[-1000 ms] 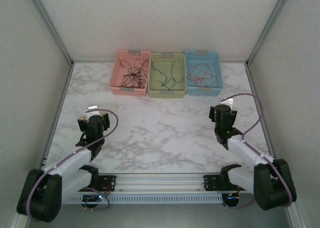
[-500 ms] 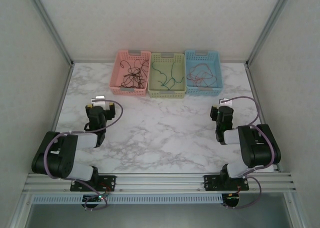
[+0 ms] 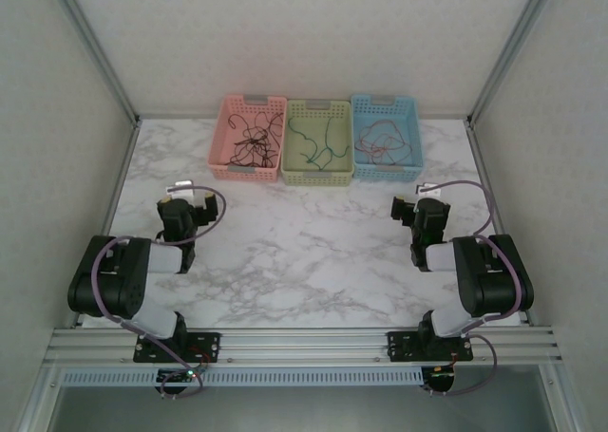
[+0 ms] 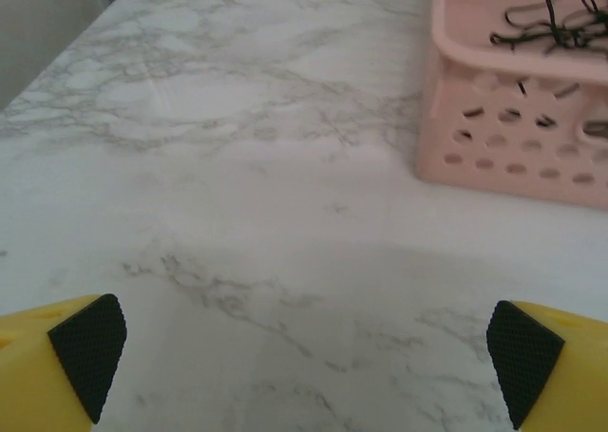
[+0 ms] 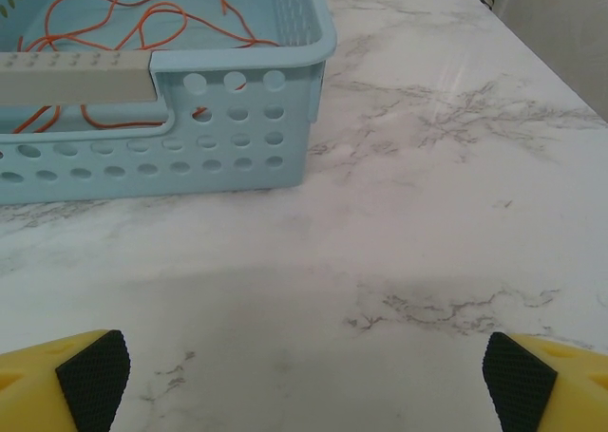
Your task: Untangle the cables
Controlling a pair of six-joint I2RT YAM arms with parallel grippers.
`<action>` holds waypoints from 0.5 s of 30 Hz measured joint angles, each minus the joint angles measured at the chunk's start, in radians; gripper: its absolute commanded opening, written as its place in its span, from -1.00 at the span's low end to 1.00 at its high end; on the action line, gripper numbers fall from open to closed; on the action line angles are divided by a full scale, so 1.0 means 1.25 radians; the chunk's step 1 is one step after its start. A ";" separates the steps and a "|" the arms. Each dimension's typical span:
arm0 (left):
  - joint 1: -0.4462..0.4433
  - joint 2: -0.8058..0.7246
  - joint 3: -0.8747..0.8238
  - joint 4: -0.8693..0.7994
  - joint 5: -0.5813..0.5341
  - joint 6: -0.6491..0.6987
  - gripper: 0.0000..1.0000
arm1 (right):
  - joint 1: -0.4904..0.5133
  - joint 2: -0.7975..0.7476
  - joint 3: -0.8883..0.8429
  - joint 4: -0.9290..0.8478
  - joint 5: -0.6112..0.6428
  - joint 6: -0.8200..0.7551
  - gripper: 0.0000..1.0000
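Since the black cables lie in the pink basket, the green cable in the green basket and the orange and red cables in the blue basket, along the table's far edge, the sorting looks done, though the black ones seem bunched. Nearer the near edge, the left gripper and the right gripper hover with jaws spread wide, holding nothing.

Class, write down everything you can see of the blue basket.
The blue basket is light-blue plastic, rectangular, its walls pierced by rows of round holes, with a grey strip on the near rim. It stands upright at the far edge of the table, rightmost of three, beside the green basket, holding loose orange cables.
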 measured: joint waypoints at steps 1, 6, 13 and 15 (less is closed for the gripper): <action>0.006 0.000 0.009 -0.002 0.003 -0.005 1.00 | 0.000 0.000 0.000 0.000 0.000 0.000 0.97; 0.013 0.000 0.021 -0.013 0.015 -0.018 1.00 | 0.000 0.000 0.000 0.000 0.000 0.000 0.97; 0.013 0.000 0.021 -0.022 0.020 -0.018 1.00 | -0.011 0.000 0.008 -0.004 -0.040 -0.001 0.97; 0.013 0.000 0.021 -0.022 0.021 -0.018 1.00 | -0.014 0.000 0.010 -0.003 -0.053 -0.003 0.97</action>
